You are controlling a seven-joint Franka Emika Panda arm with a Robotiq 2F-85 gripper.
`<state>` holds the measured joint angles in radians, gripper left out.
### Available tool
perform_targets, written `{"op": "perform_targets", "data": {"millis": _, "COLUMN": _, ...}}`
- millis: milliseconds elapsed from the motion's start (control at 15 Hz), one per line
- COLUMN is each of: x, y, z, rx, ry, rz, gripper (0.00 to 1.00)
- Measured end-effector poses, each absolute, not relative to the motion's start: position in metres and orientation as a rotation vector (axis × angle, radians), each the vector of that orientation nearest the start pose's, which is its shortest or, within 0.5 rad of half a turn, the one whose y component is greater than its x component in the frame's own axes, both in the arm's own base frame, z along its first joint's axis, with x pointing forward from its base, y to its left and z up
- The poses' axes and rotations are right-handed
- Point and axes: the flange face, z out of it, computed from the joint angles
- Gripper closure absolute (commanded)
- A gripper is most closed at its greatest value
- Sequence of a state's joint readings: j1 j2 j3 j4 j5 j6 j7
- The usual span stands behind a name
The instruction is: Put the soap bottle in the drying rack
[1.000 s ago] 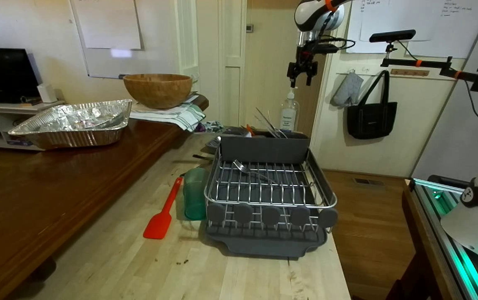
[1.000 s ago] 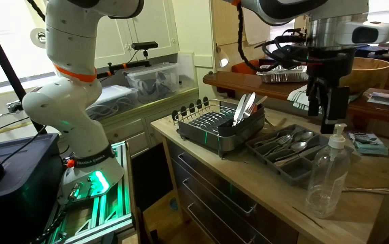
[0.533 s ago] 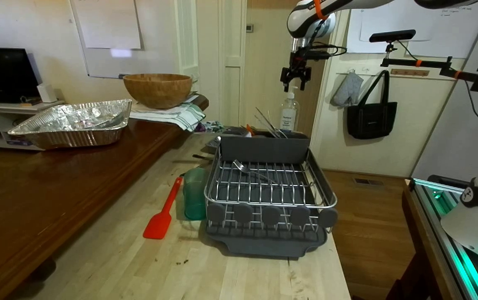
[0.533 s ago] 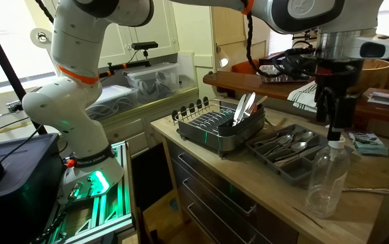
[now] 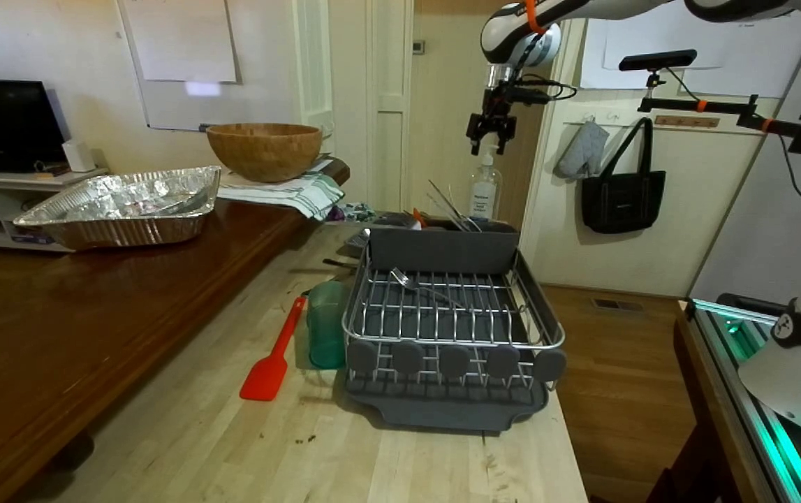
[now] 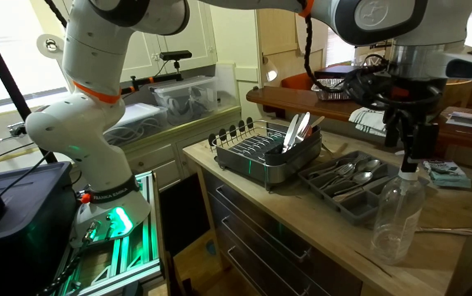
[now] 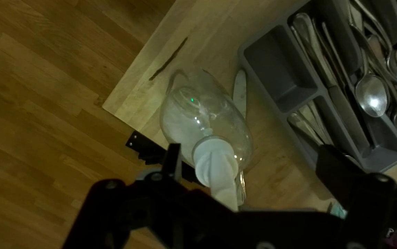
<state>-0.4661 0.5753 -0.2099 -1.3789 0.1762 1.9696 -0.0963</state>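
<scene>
Pincer (image 5: 488,149) spread wide — soap bottle (image 6: 397,222) below, pump (image 7: 215,162) between fingers (image 7: 173,159).

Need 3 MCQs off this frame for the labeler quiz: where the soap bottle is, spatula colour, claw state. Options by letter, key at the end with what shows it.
1. Where is the soap bottle?
A) in the drying rack
B) on the counter, near the cutlery tray
C) in the wooden bowl

2. What colour is the spatula?
A) white
B) blue
C) red

3. What state is the claw in?
A) open
B) shut on the bottle
C) shut on nothing

Key:
1 B: an exterior view shows its base on the wooden top.
2 C: blade and handle both look red in an exterior view.
3 A: the fingers stand well apart in the wrist view.
</scene>
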Motion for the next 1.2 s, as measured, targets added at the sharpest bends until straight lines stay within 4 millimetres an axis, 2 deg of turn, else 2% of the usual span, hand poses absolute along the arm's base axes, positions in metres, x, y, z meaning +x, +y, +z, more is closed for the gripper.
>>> {"op": "perform_targets", "data": {"millis": 400, "x": 0.591, "y": -0.435, "z": 0.367, "rx": -2.944, "ry": 0.892, "rz": -0.051, "gripper": 0.0}}
{"op": "perform_targets", "data": {"millis": 467, "x": 0.594, "y": -0.436, "z": 0.365, "rx": -2.939, "ry": 0.891, "rz": -0.051, "gripper": 0.11}}
{"op": "perform_targets", "data": {"millis": 533, "x": 0.596, "y": -0.437, "z": 0.363, "rx": -2.934, "ry": 0.889, "rz": -0.05, "gripper": 0.25}}
{"op": "perform_targets", "data": {"millis": 733, "x": 0.603, "y": -0.437, "z": 0.361, "rx": -2.933, "ry": 0.879, "rz": -0.057, "gripper": 0.51}}
{"op": "perform_targets", "data": {"millis": 1067, "x": 0.61, "y": -0.44, "z": 0.365, "rx": -2.942, "ry": 0.873, "rz": -0.086, "gripper": 0.89}}
{"op": "perform_targets", "data": {"millis": 1133, "x": 0.611, "y": -0.441, "z": 0.366, "rx": -2.944, "ry": 0.874, "rz": -0.093, "gripper": 0.63}}
{"op": "perform_targets", "data": {"millis": 1200, "x": 0.611, "y": -0.442, "z": 0.368, "rx": -2.948, "ry": 0.875, "rz": -0.098, "gripper": 0.5}}
